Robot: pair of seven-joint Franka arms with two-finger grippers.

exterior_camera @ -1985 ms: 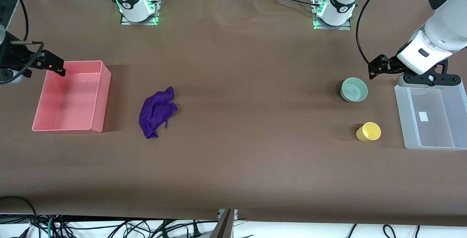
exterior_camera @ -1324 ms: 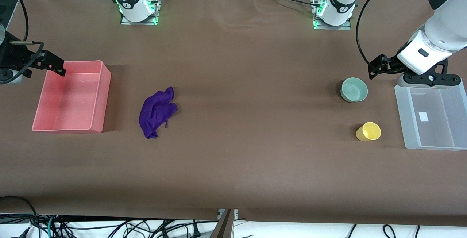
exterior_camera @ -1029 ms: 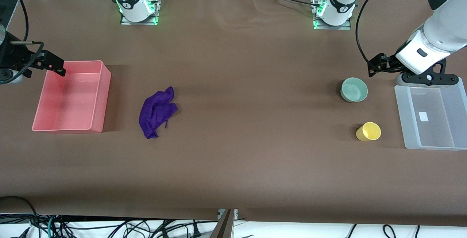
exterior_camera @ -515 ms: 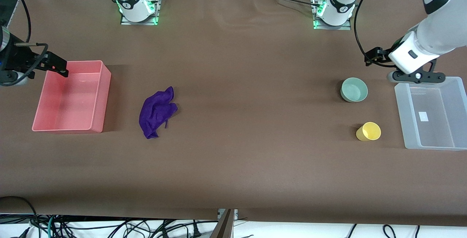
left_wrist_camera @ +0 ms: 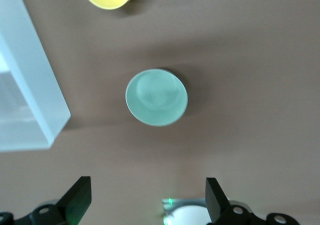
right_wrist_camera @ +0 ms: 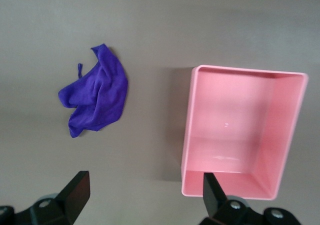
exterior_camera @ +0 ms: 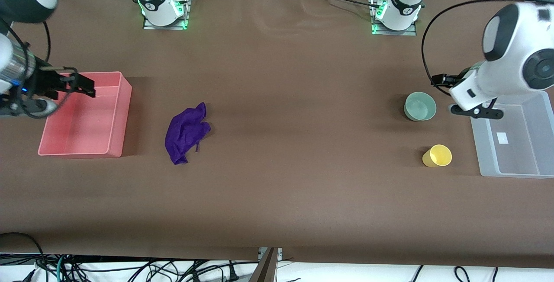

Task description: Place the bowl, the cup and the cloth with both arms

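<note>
1. We are starting the reach: the left claw [left_wrist_camera: 146,205] is hanging with its fingers spread wide and empty, over the brown worktop [exterior_camera: 294,187] just beside the small round pale mint-green bowl [exterior_camera: 420,106], between it and the translucent plastic bin [exterior_camera: 510,171].
2. The right claw [right_wrist_camera: 142,197] is also spread open and empty, over the rim of the pink plastic bin [exterior_camera: 117,115] at the right arm's end.
3. To do this well, we are judging that the left claw should centre one finger inside the bowl's rim and one outside, descend straight, and close gently, since the smooth wall may slip.
4. The small plain yellow plastic cup [exterior_camera: 437,155] is standing nearer the front camera than the bowl, apart from it, so a wide swing should be avoided.
5. The crumpled deep-purple fabric cloth [exterior_camera: 187,132] is lying beside the pink bin, toward the table's middle; we are judging that a pinch at its bunched centre suits the right claw.
6. Compared with two seconds ago, the left claw is coming off the translucent bin's edge toward the bowl, and the right claw is advancing farther over the pink bin; bowl, cup and cloth are lying where they were.
</note>
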